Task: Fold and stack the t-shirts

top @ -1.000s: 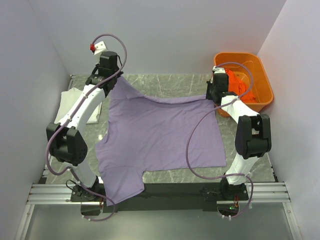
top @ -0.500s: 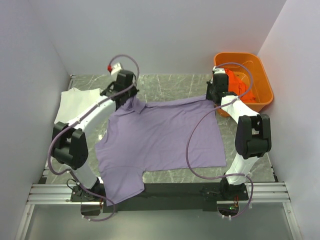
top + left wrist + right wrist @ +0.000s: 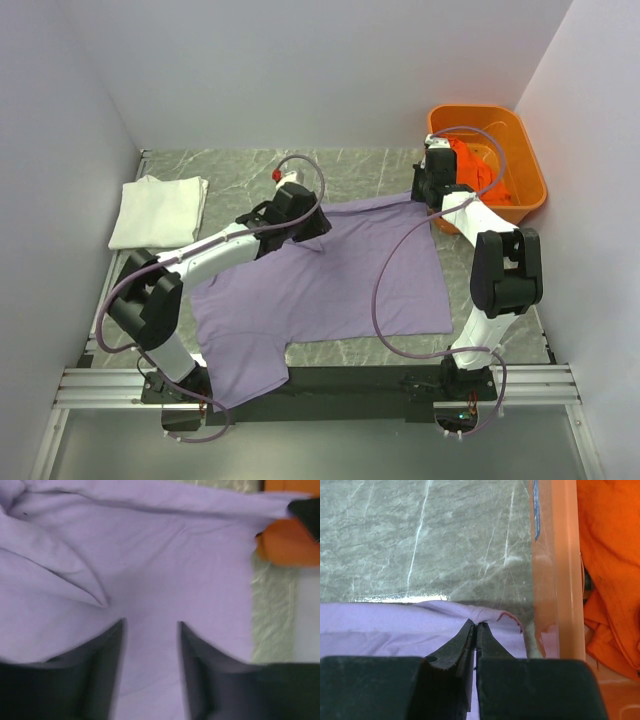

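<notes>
The lavender t-shirt (image 3: pixel 330 285) lies spread across the desk (image 3: pixel 350 165), on its first fold, I judge. My right gripper (image 3: pixel 476 626) pinches its far corner by the tub (image 3: pixel 522 128). My left gripper (image 3: pixel 150 625) hangs released over the cloth and next needs a fresh edge.

Top view high above near edge, whole table (image 3: pixel 350 165); both wrist views close over lavender shirt (image 3: pixel 330 280).
</notes>
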Robot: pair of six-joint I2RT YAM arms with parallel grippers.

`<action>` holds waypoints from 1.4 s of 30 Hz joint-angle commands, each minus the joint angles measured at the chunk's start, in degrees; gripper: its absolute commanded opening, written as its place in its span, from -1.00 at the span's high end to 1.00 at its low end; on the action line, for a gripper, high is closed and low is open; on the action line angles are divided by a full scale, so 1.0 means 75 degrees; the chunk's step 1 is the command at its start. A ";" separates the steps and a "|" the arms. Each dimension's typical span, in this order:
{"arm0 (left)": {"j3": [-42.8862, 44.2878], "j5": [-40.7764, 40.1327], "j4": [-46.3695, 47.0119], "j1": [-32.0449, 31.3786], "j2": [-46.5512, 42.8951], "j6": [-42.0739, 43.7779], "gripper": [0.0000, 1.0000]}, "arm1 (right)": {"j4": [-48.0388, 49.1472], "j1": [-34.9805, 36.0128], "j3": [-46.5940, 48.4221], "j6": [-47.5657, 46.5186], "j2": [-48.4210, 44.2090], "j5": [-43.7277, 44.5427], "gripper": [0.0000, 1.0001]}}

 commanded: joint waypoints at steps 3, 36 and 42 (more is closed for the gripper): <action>0.0057 0.0226 -0.0025 0.0149 -0.0389 0.1052 -0.63 | 0.0067 -0.0062 -0.0161 0.0117 -0.0395 -0.0074 0.92; 0.3211 0.3506 -0.4045 0.3161 0.2775 0.8837 -0.62 | 0.0067 -0.0062 -0.0255 0.0081 -0.0477 -0.0390 0.92; 0.3106 0.3589 -0.3987 0.3161 0.2834 0.8837 -0.37 | 0.0091 -0.0062 -0.0267 0.0151 -0.0454 -0.0437 0.92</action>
